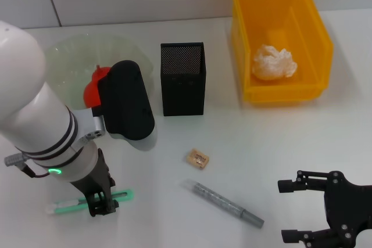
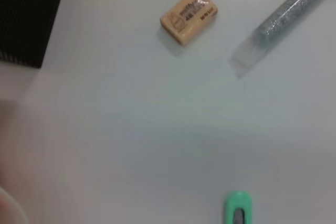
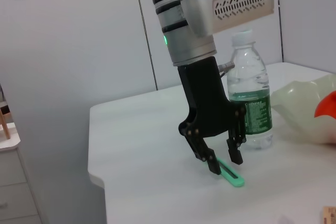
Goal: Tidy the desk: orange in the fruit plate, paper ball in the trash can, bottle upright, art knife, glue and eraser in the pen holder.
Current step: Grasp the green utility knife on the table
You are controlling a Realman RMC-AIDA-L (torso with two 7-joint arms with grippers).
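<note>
Left hand (image 1: 100, 203) down at the lower left of the head view, fingers spread and straddling the green art knife (image 1: 119, 196), fingertips at the worktop (image 1: 244, 137) on either side of it, not yet closed on it. Same seen from the right wrist view: left hand (image 3: 223, 160) with fingers apart over the green knife (image 3: 231, 174), the knife's near end sticking out past them. Only the knife's rounded green end (image 2: 238, 208) showing at the bottom edge of the left wrist view.

Right hand (image 1: 290, 210) at the lower right corner of the head view, released, fingers wide apart, low over bare worktop, well apart from everything.

Orange (image 1: 93, 88) in the pale-green fruit plate (image 1: 70, 56) at the upper left, partly hidden behind the left arm. Paper ball (image 1: 273, 62) inside the yellow trash can (image 1: 244, 39) at the upper right. Black mesh pen holder (image 1: 182, 78) upright at top centre, between plate and bin. Eraser (image 1: 197, 158) flat on the worktop at centre, below the holder. Grey glue stick (image 1: 224, 202) lying slantwise just below and right of the eraser, apart from it. Bottle (image 3: 249, 100) standing upright with white cap on, just behind the left hand in the right wrist view; hidden by the arm in the head view.
</note>
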